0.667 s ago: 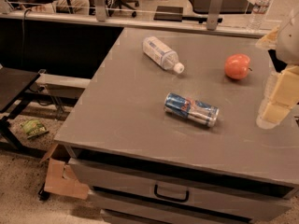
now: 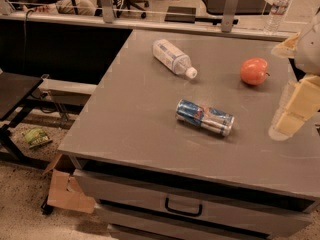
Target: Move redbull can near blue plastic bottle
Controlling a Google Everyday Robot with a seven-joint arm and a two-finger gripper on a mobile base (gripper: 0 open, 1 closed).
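Approach step being in hand: claw (image 2: 296, 106) hovering over right edge of table (image 2: 125, 134), not holding any task item; claw fully open. redbull can (image 2: 205, 117) lying on side, mid-table toward front edge, well apart from claw. blue plastic bottle (image 2: 173, 58) lying on side toward back edge. Next move calling for claw going left and down over can. Bare room lying between can and bottle; apple (image 2: 254, 71) sitting toward back right corner, off that path. Can possibly rolling toward front edge if nudged.

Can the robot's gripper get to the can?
Probably yes. The gripper hovers by the table's right side, and only bare tabletop lies between it and the can. The apple sits farther back.
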